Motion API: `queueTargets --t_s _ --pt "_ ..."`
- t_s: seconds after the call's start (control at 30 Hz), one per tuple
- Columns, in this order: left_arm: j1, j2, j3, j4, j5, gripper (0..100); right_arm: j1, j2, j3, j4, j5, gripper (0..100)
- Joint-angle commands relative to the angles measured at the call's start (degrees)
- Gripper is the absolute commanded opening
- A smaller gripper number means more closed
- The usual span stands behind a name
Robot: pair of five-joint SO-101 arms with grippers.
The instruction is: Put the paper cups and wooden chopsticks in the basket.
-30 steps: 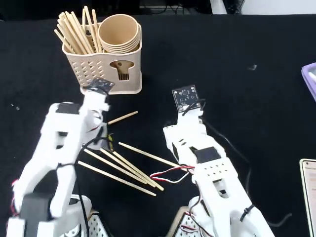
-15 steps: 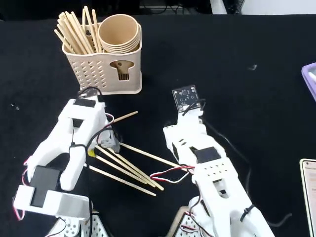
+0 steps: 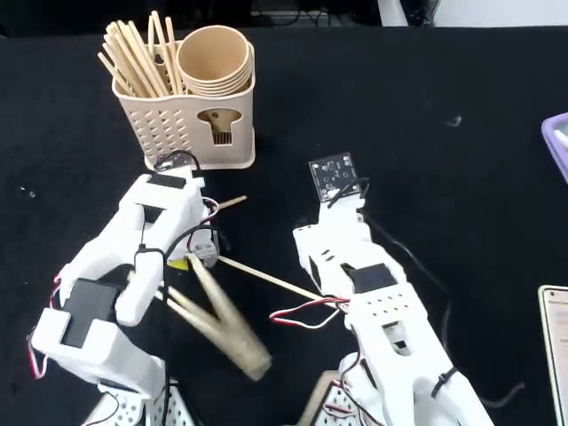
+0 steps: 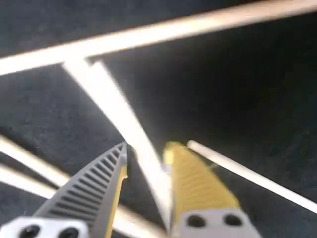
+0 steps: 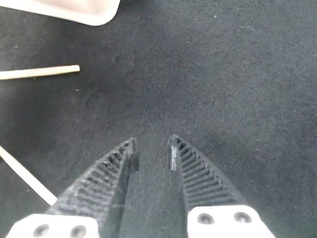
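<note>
A beige basket (image 3: 191, 129) at the back left holds several wooden chopsticks (image 3: 138, 58) and a stack of paper cups (image 3: 213, 58). My left gripper (image 3: 197, 257) is down on the table in front of it, among loose chopsticks (image 3: 222, 319) that show as a blur. In the left wrist view the left gripper (image 4: 145, 151) is closing on blurred chopsticks (image 4: 126, 124), with others lying across the mat. One more chopstick (image 3: 266, 280) runs toward the right arm. My right gripper (image 5: 152, 146) hovers low over bare mat, slightly open and holding nothing.
A short chopstick (image 3: 229, 203) lies by the basket; in the right wrist view its end (image 5: 39, 73) shows beside the basket's corner (image 5: 74, 10). A purple object (image 3: 557, 142) and a white object (image 3: 555, 328) sit at the right edge.
The left arm came down onto the loose chopsticks. The bundle has swung from a shallow diagonal to a steeper one and now blurs. The right arm has not moved.
</note>
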Motion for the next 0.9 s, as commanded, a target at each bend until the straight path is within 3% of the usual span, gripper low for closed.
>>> queueTargets --t_s 0.0,0.43,0.73,0.87 --pt "-0.6 2.4 0.4 -0.7 -2.3 5 0.8 -2.3 -0.8 -0.8 0.1 10.5" --pt "-0.7 -2.3 2.1 -0.6 -2.4 3 0.8 -2.3 -0.8 -0.8 0.1 10.5" --pt "-0.7 -33.1 14.5 -0.6 -3.9 3 0.8 -2.3 -0.8 -0.8 0.1 10.5" --pt "-4.4 -46.4 17.3 -0.6 -5.1 3 0.8 -2.3 -0.8 -0.8 0.1 10.5"
